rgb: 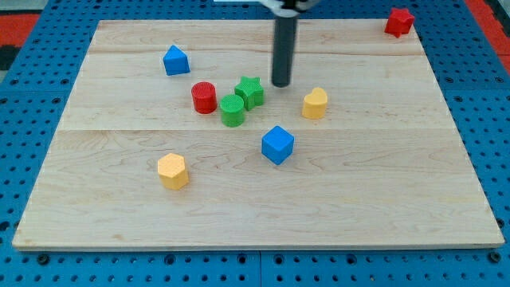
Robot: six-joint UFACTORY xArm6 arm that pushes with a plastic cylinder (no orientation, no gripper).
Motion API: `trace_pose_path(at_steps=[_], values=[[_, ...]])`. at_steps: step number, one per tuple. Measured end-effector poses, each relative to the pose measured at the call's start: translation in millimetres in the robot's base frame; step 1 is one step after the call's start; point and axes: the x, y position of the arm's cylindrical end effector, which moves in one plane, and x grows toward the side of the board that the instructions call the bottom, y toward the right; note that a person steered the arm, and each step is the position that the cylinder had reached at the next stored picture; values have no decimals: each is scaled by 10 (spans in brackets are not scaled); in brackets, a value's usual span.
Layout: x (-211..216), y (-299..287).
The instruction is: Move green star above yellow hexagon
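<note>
The green star point(249, 92) lies near the board's middle, toward the view's top, touching a green cylinder point(232, 110) at its lower left. The yellow hexagon point(173, 171) lies lower left on the board, well apart from the star. My tip point(281, 84) moves low over the board just right of the green star, a small gap between them. The dark rod rises straight toward the view's top.
A red cylinder point(204, 97) stands left of the green cylinder. A blue triangular block point(176, 60) lies upper left. A yellow heart-like block point(315, 104) lies right of my tip. A blue cube point(277, 144) lies below centre. A red star point(398, 21) sits at the top right corner of the wooden board point(382, 183).
</note>
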Motion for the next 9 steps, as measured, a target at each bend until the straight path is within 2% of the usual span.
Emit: trace_pose_path(at_steps=[1,3,4,5,6,8,9], values=[[181,-524],[900,-1065],[989,-1687],[1169,-1972],[1286,-1604],[1086,-1487],[1082,-1207]])
